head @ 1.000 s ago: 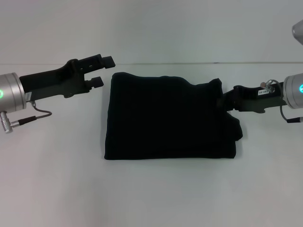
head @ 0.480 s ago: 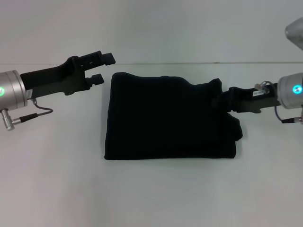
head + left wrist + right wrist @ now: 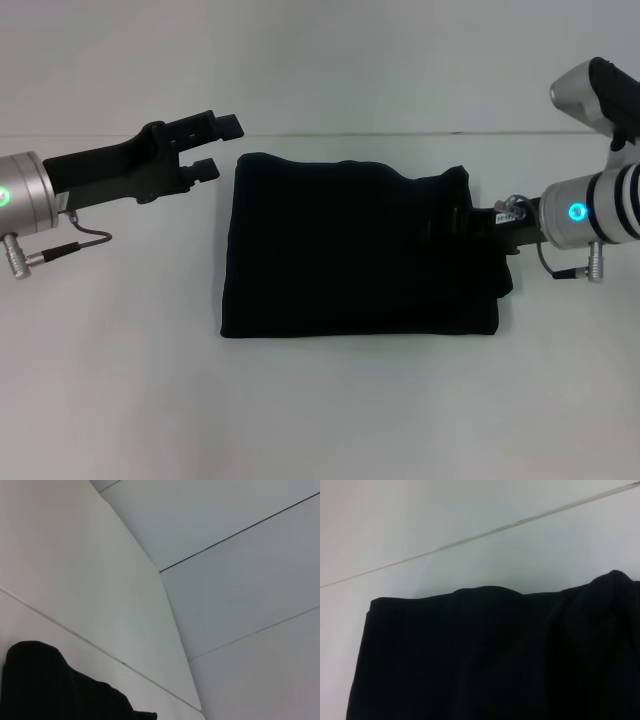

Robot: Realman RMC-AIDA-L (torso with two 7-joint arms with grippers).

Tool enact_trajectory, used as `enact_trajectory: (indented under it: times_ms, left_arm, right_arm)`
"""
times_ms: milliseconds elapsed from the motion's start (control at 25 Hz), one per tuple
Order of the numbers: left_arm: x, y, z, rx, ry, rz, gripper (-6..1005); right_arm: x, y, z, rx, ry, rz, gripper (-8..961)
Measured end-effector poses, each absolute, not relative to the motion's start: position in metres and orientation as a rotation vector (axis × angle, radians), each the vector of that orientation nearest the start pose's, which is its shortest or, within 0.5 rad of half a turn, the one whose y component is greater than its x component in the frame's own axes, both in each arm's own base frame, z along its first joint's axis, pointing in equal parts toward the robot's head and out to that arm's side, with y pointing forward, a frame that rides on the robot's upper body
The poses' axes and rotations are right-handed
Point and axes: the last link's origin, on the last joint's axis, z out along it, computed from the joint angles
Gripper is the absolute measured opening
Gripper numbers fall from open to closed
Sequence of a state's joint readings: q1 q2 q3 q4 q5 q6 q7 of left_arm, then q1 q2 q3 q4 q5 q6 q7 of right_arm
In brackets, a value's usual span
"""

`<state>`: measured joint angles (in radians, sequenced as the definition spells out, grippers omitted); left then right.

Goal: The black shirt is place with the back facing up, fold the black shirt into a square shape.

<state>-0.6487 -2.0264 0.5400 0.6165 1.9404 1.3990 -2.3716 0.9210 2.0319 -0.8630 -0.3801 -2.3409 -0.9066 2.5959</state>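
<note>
The large plain black cloth T-shirt (image 3: 355,245) lies folded into a rough rectangle in the middle of my white bench (image 3: 320,410), its right edge bunched and uneven. My right gripper (image 3: 462,222) reaches in over that right edge, against the cloth; I cannot tell how its jaws stand. My left gripper (image 3: 218,148) hovers just beside the shirt's far left corner, jaws parted and holding nothing
</note>
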Motion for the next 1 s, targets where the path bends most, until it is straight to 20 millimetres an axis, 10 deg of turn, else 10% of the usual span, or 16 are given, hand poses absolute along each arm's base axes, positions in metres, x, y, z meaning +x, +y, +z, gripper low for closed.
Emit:
enact_trajectory:
  times_ms: [1000]
  left_arm:
    - [-0.247,0.389,0.040,-2.071,-1.838,-1.089,889]
  right_arm:
    - [0.225,0.434,-0.059,-2.038,1.748,0.379,440]
